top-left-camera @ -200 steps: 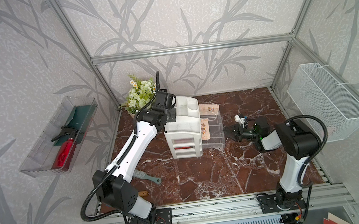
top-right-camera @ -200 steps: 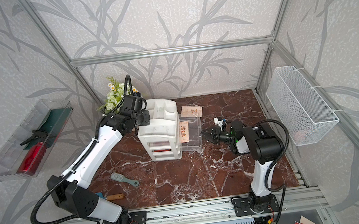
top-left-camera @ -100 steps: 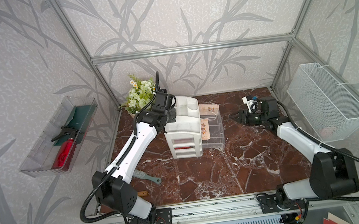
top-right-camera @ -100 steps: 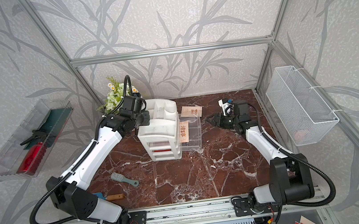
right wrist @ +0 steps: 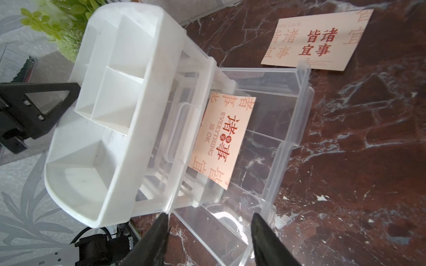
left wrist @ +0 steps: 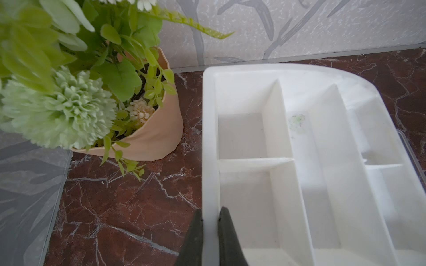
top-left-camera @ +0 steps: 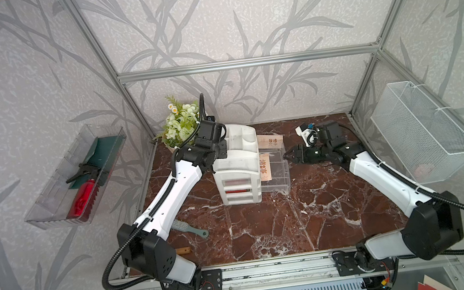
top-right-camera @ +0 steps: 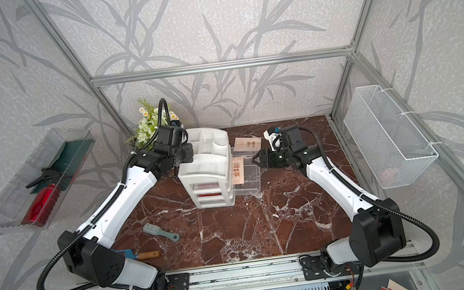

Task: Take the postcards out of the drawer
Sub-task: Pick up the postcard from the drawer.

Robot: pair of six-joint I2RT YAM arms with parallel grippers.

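Note:
A clear drawer (top-left-camera: 278, 176) stands pulled out to the right of the white organiser (top-left-camera: 237, 163). One cream postcard with red characters (top-left-camera: 263, 163) (top-right-camera: 237, 166) (right wrist: 222, 140) lies inside the drawer against the organiser. Another cream postcard (top-left-camera: 271, 141) (top-right-camera: 247, 144) (right wrist: 315, 43) lies flat on the table behind the drawer. My right gripper (top-left-camera: 287, 154) (top-right-camera: 255, 158) (right wrist: 209, 216) hovers open and empty just right of the drawer's outer end. My left gripper (top-left-camera: 222, 150) (left wrist: 211, 214) is shut on the organiser's top rim. Something red shows through the lower drawer fronts (top-left-camera: 237, 182).
A potted plant (top-left-camera: 181, 124) stands behind the organiser at the back left. A grey brush (top-left-camera: 190, 228) and a wooden-handled tool (top-right-camera: 145, 255) lie near the front left. A wire basket (top-left-camera: 421, 131) hangs on the right wall, a clear tray (top-left-camera: 75, 177) on the left.
My right arm has stretched out, and its gripper has gone from beside the drawer's front towards the back, then in towards the drawer's outer end. The left arm has held still.

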